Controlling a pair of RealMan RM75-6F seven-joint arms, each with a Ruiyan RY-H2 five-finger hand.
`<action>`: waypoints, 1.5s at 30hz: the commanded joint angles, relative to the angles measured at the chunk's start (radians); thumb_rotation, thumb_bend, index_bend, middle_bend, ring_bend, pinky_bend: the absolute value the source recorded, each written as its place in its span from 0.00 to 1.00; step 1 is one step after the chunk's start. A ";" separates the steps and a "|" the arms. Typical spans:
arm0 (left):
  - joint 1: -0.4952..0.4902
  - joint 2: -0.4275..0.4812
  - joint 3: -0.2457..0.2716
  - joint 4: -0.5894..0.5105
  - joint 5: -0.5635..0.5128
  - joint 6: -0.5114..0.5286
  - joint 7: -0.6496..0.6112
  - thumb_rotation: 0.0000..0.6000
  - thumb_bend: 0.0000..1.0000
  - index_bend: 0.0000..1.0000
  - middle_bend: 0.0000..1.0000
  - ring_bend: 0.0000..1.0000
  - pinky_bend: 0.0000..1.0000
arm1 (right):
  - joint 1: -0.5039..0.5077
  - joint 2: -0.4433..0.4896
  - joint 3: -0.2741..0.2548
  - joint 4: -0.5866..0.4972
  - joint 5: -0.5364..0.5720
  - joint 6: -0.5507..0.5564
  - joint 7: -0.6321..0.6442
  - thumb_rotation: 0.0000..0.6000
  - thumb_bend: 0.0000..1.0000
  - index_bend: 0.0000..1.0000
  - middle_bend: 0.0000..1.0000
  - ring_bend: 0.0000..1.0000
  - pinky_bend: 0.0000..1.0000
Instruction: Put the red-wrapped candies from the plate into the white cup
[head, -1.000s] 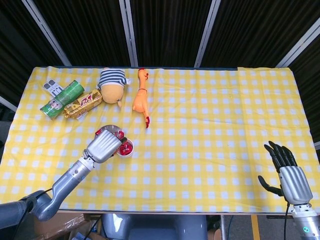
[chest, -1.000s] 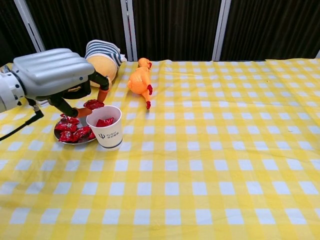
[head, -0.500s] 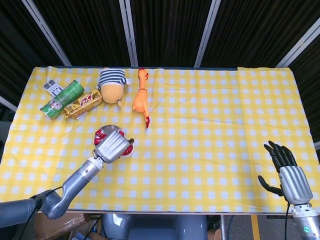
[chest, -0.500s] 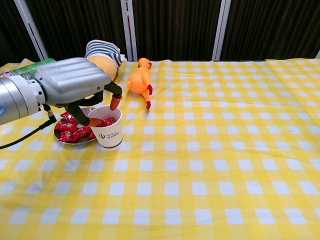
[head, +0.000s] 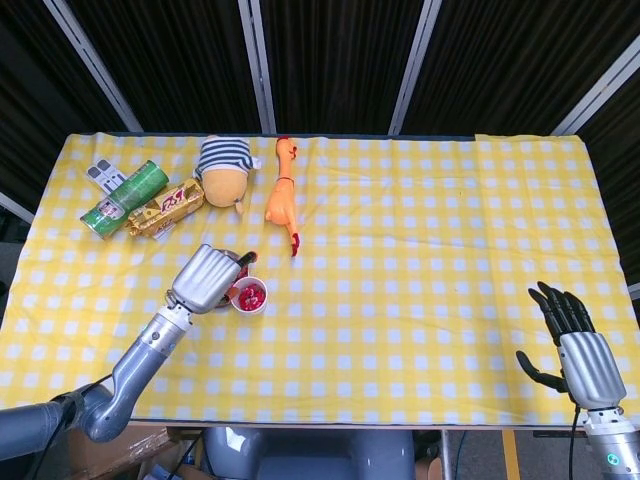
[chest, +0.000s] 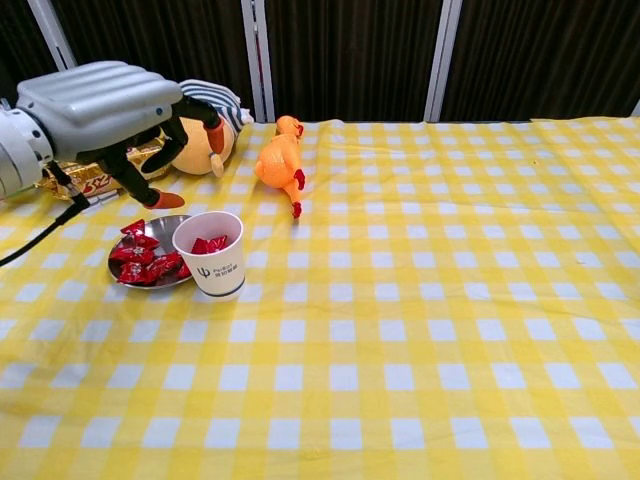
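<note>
Tabletop (head: 420, 250) under yellow-and-white checked cloth, dark ribbed curtain with pale vertical rails behind. Far left corner holds a green can (head: 124, 199) lying on its side, a gold snack packet (head: 165, 208), a striped plush doll (head: 224, 170) and an orange rubber chicken (head: 281, 200). White cup (chest: 210, 254) stands upright near the left front, touching the right rim of a small metal plate (chest: 176, 223). Red-wrapped candies (chest: 142, 261): glossy, crinkled, piled on the plate; several more show inside the cup. Left hand (chest: 95, 102) hovers above the plate, up and left of the cup, clear of both; fingers apart and curved downward, orange-tipped, nothing in them. Right hand (head: 578, 347) sits well apart at the right front edge of the tabletop, fingers extended and spread, holding nothing, seen only in the head view.
</note>
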 joint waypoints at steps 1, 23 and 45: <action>0.027 0.031 -0.006 -0.026 -0.069 0.013 0.052 1.00 0.20 0.26 0.53 0.90 0.95 | 0.000 0.000 0.000 0.000 -0.001 0.000 0.002 1.00 0.39 0.00 0.00 0.00 0.00; -0.070 -0.055 -0.001 -0.002 -0.582 -0.067 0.363 1.00 0.17 0.26 0.29 0.90 0.95 | 0.003 0.003 -0.001 -0.003 0.006 -0.010 0.010 1.00 0.39 0.00 0.00 0.00 0.00; -0.145 -0.142 0.036 0.116 -0.641 -0.114 0.365 1.00 0.17 0.24 0.26 0.90 0.95 | 0.003 0.006 0.000 -0.004 0.008 -0.013 0.013 1.00 0.39 0.00 0.00 0.00 0.00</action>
